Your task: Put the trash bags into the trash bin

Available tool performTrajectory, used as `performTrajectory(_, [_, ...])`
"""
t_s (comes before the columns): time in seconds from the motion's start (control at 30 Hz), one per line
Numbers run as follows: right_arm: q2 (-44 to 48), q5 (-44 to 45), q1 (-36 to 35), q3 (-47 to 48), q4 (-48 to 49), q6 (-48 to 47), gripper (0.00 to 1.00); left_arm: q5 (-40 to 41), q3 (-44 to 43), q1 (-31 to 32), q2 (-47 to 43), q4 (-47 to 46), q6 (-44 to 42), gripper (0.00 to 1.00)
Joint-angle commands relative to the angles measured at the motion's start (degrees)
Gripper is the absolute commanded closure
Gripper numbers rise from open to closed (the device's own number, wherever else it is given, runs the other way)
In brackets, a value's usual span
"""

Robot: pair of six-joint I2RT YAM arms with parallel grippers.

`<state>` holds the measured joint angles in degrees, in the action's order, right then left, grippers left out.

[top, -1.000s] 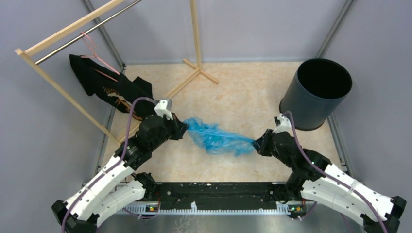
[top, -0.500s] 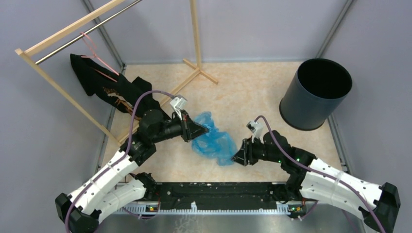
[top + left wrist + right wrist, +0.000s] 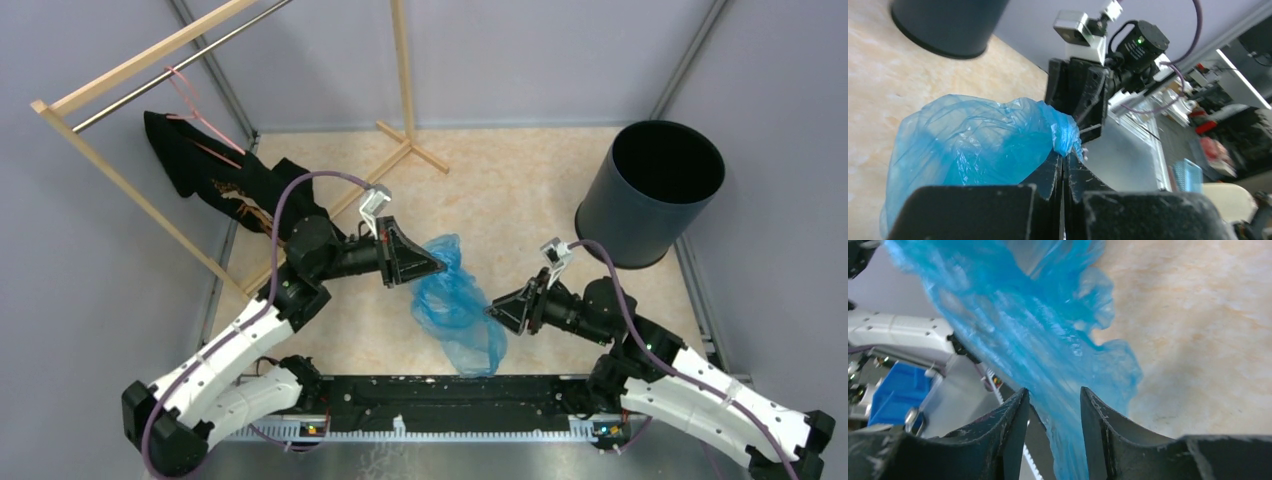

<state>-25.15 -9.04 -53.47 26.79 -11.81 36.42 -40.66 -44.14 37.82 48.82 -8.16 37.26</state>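
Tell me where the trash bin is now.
In the top view, the trash bin stands on the table at its far right corner, beyond the right pincer.

The trash bag [image 3: 455, 305] is translucent light blue and glossy, a deeper blue where the film folds. The trash bin [image 3: 640, 225] is dark grey outside and black within. The table [image 3: 520, 180] is cream with a mottled, marble-like beige pattern. The garment [image 3: 225, 185] is black with a gold-orange print, the hanger [image 3: 183, 88] pink, the rack [image 3: 402, 70] pale wood. The left arm [image 3: 220, 365] and right arm [image 3: 720, 395] are white with black joints, and their cables [image 3: 275, 215] are purple. The left gripper [image 3: 438, 268] and right gripper [image 3: 492, 312] are black. The walls [image 3: 560, 60] are lavender-grey. A crate [image 3: 895, 390] is bright blue.
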Motion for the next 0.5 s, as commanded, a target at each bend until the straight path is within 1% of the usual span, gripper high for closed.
performTrajectory(0.0, [0.24,12.75,-0.49,4.10,-2.84,3.44,0.57,-11.13,-0.96,-0.12,6.02,-17.21,8.64,1.00])
performTrajectory(0.07, [0.78,18.82,-0.41,4.82,-5.49,5.31,0.55,-14.16,-1.96,-0.12,8.91,-23.33,12.45,1.00])
performTrajectory(0.2, [3.08,23.46,-0.50,4.55,-7.00,6.91,0.55,-11.17,-7.20,0.86,14.53,-21.60,15.63,1.00])
performTrajectory(0.33, [5.77,26.97,-0.44,6.58,-12.46,6.99,0.56,-12.76,-7.69,3.17,17.82,-26.15,18.13,1.00])
performTrajectory(0.37, [6.29,27.55,-0.48,7.33,-13.65,6.65,0.56,-12.82,-7.38,3.22,17.73,-24.14,15.82,1.00])
performTrajectory(0.4, [6.79,28.14,-0.49,7.97,-14.88,6.46,0.56,-11.18,-7.40,3.22,17.06,-18.26,12.88,1.00])
performTrajectory(0.43, [7.12,28.92,-0.47,8.51,-15.98,6.31,0.56,-6.60,-7.86,3.19,15.96,-8.51,7.28,1.00])
performTrajectory(0.47, [7.39,29.76,-0.49,8.85,-16.91,6.36,0.56,1.51,-8.28,3.21,14.43,2.54,1.50,1.00])
